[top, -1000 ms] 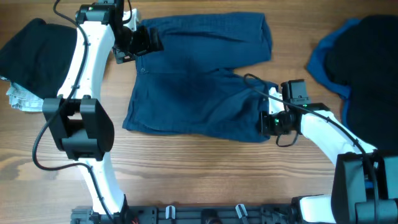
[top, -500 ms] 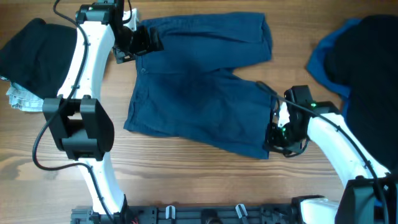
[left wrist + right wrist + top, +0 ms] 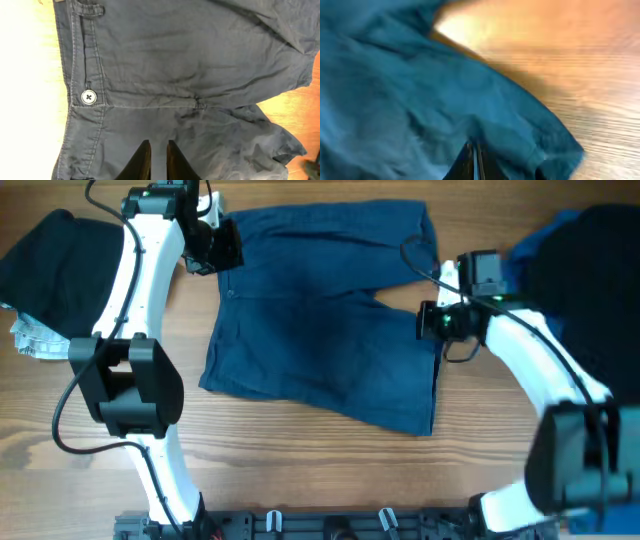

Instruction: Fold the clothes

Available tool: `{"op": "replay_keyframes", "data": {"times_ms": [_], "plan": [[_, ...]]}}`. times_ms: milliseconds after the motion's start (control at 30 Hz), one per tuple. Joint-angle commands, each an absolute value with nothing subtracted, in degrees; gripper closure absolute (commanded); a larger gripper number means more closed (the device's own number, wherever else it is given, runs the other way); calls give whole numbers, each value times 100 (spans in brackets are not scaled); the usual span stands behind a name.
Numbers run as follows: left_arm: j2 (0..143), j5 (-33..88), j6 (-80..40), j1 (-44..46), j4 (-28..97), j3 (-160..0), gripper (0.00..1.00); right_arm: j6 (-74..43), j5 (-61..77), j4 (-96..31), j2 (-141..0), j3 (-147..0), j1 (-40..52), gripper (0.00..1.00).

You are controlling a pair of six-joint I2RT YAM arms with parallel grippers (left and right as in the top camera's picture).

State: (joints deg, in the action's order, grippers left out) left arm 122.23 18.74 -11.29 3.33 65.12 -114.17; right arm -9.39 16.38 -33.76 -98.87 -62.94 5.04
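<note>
The left arm reaches from its base at 6 o'clock up the table's left side, bending across at the top so that the left gripper point(image 3: 228, 248) hovers well above the 10 o'clock corner of the navy shorts point(image 3: 320, 320); in the left wrist view its fingers point(image 3: 144, 155) are drawn almost together with only a thin slit between them, closing in the air above the fabric just below the waistband and its button point(image 3: 88, 96). The right arm arcs in from the 4 o'clock corner, elbow out, and carries the right gripper point(image 3: 425, 320) above the shorts' 3 o'clock edge; its fingers point(image 3: 469, 159) are pressed tight together above the cloth near a leg hem, but the right wrist view is too blurred to tell whether any fabric is caught. The shorts lie spread flat in the middle of the table point(image 3: 330, 470), waistband towards 9 o'clock, legs towards 3 o'clock. A black garment point(image 3: 50, 265) lies at 9 o'clock with a pale piece point(image 3: 30, 335) beneath it; a royal blue piece point(image 3: 535, 240) and another black heap point(image 3: 590, 270) lie at 2 o'clock.

Since a second ago the left jaws have gone from wide apart to nearly closed, the arm itself unmoved; the right gripper has travelled from the shorts' 5 o'clock corner up to the 3 o'clock edge, and the lower leg now lies spread further towards 5 o'clock.
</note>
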Motion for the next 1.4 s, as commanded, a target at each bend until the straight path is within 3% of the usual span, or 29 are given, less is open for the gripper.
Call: {"op": "replay_keyframes", "data": {"times_ms": [0,100,233,333,467,633,833,1133,1367], "plan": [[12182,1837,-1120,355,6534,-11432,83,-598,1535,-3144,-10844,-6326,495,96],[12182,1796,-1120,353,6541,-11432,81,-613,1293,-3179,-11402,-6326,495,96],[12182,1798,-1120,355,6504,-11432,81,-576,1732,-3358,-10337,-6825,495,96],[12182,1796,-1120,355,6497,-11432,80,-620,1520,-2827,-9496,-7227,495,96],[12182,1796,-1120,355,6499,-11432,77,-602,1437,-2032,-9839,-7360,495,95],[12184,1796,-1120,355,6626,-11432,77,-456,1865,-3874,-9955,-7347,495,96],[12184,1796,-1120,355,6604,-11432,76,-311,1581,-4482,-10514,-7175,495,96],[12182,1793,-1120,353,6558,-11432,75,-622,237,-3262,-11684,-7172,486,96],[12182,1793,-1118,353,6543,-11432,75,-764,-161,-2663,-11537,-7323,484,96]]}}
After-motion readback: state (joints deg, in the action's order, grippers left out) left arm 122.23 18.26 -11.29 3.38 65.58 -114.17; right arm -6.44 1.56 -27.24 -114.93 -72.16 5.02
